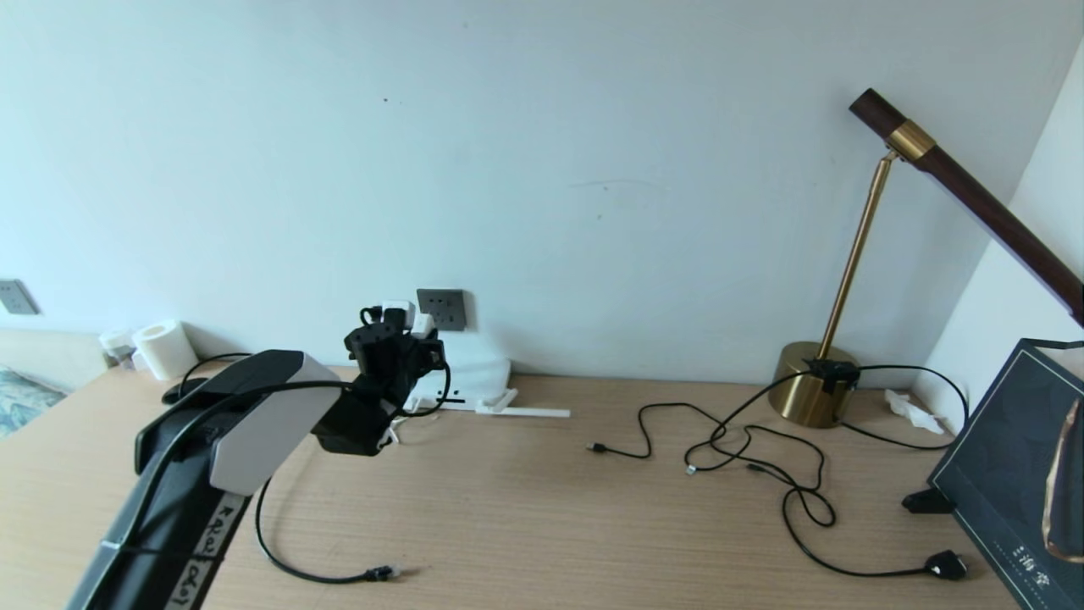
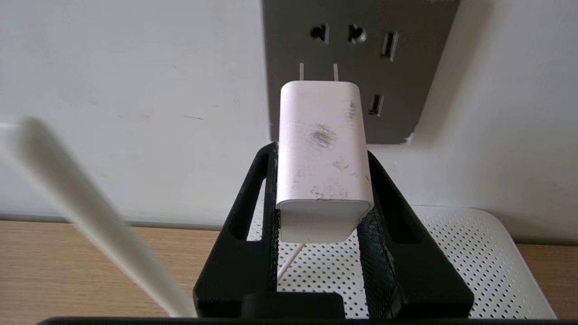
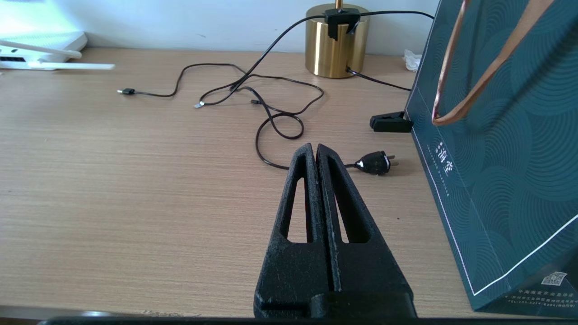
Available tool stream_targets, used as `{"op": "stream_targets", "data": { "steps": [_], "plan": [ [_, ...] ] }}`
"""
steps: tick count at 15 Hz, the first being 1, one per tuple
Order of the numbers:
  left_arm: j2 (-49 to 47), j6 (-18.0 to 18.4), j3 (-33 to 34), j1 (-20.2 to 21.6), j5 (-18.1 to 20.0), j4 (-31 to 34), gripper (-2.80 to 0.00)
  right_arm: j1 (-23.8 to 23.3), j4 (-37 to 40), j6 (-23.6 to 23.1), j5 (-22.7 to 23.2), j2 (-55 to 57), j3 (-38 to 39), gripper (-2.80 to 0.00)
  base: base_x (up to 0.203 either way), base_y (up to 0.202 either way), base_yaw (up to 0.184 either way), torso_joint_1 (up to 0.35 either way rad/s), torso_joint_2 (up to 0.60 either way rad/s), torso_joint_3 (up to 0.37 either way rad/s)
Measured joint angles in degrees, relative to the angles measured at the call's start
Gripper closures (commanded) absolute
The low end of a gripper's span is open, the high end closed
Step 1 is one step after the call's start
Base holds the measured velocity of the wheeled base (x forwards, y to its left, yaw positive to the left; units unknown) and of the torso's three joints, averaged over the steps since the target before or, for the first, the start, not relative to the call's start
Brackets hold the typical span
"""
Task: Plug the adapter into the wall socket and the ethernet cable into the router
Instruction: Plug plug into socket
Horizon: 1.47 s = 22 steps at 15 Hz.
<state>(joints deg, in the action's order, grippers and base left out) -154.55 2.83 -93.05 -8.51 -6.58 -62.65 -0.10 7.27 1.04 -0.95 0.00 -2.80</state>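
Against the pale wall, left of centre, the left gripper clamps the adapter prongs-first toward the wall socket — lined up for plugging — right gripper pressed closed, idle.

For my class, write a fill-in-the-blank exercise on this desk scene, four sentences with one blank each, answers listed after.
1. The left gripper holds the white ____ between its jaws.
2. The adapter's two metal prongs point toward the dark grey wall ____.
3. The right gripper's jaws are ____ and hold nothing.
4. The ethernet cable's clear connector lies loose on the wooden ____.

Answers: adapter; socket; shut; desk
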Motion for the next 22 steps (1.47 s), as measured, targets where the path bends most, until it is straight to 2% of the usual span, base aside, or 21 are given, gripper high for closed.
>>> {"op": "stream_targets", "data": {
  "steps": [3,5,10,13,15,22],
  "plan": [
    [4.48,-0.02,8.97,0.90,0.09,-4.80,0.00,0.00,-0.02,0.01,-0.01,0.02,0.00,0.00,0.000,0.000,0.000,0.000,0.00,0.000],
    [8.73,-0.05,17.57,0.88,0.29,-8.10,0.00,0.00,0.00,0.01,-0.01,0.02,0.00,0.00,0.000,0.000,0.000,0.000,0.00,0.000],
    [28.59,-0.23,46.50,1.04,2.57,-13.20,0.00,0.00,-0.02,0.01,-0.01,0.00,0.00,0.00,0.000,0.000,0.000,0.000,0.00,0.000],
    [39.84,-2.51,59.82,1.23,3.15,-14.23,0.00,0.00,0.00,0.03,0.01,0.00,0.00,0.00,0.000,0.000,0.000,0.000,0.00,0.000],
    [44.19,-3.64,64.08,1.12,3.30,-14.50,0.00,0.00,-0.02,0.01,0.00,0.02,0.00,0.00,0.000,0.000,0.000,0.000,0.00,0.000],
    [54.17,-3.74,74.83,1.12,3.22,-14.61,0.00,0.00,0.00,-0.01,-0.01,0.00,0.00,0.00,0.000,0.000,0.000,0.000,0.00,0.000]
  ]
}}
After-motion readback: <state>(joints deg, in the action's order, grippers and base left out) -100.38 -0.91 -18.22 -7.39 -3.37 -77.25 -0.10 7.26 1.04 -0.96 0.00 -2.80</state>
